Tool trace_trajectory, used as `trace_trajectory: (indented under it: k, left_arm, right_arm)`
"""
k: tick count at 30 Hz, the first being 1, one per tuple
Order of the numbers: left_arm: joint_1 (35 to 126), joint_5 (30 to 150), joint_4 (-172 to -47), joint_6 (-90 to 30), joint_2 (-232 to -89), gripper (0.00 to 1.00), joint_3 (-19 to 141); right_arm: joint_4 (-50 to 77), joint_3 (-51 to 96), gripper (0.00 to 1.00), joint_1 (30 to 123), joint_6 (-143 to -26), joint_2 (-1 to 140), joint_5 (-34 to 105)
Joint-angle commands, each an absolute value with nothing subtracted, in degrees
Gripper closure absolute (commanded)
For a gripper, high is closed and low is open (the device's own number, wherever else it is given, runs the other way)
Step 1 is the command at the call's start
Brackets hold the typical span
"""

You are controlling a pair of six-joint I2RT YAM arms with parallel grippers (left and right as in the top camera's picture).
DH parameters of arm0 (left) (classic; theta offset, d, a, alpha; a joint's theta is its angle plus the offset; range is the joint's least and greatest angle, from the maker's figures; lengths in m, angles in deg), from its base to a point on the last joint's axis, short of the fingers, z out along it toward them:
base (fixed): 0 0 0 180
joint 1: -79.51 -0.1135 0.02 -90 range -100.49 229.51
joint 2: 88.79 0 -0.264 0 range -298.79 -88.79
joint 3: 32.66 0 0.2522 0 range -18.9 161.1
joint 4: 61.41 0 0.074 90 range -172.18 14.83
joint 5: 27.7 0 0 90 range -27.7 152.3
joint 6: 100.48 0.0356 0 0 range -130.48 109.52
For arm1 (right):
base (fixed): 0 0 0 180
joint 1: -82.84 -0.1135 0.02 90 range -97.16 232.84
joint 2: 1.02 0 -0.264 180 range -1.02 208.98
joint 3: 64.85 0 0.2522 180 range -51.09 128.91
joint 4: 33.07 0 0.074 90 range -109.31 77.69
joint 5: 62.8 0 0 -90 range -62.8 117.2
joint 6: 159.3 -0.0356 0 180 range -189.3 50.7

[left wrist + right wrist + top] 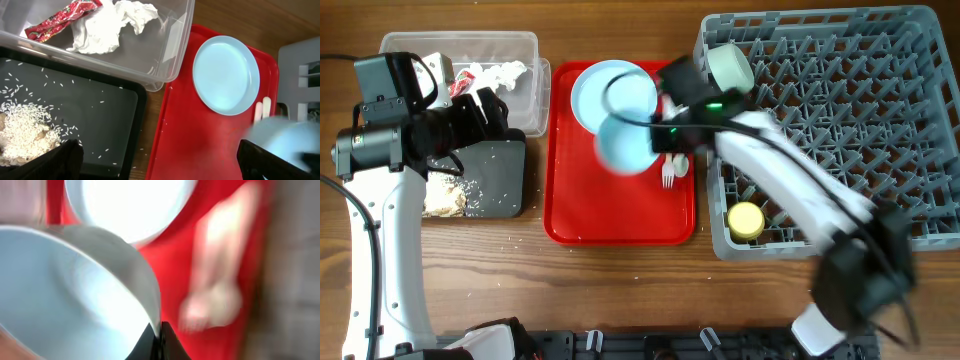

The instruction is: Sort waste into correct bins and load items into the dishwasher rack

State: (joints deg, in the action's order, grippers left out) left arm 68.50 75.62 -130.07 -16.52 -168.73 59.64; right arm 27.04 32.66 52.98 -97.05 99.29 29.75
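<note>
While my right hand point(161, 339) pinches the rim of the light blue bowl point(65, 295) over the red tray point(620, 215) | my left hand point(160, 165) hangs spread over the black tray point(100, 120)

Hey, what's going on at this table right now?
The right gripper pinches the rim of the light blue bowl over the red tray, where the plate and fork lie. The green bowl and yellow cup sit in the rack. The left gripper hangs open by the black tray holding food scraps.
</note>
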Motion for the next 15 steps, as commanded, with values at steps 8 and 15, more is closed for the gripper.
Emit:
trace_trajectory:
  k: [8,15]
  left_arm:
    - [68.1,75.5,-129.9,-15.4,-169.1,0.00,60.1]
    - [68.1,75.5,-129.9,-15.4,-169.1,0.00,60.1]
  right_arm:
    - [40.5,32.9,0.96,52.7,-90.5,84.4,-38.5]
    - [39.0,26.9,0.96,52.7,-90.3,91.0,-45.6]
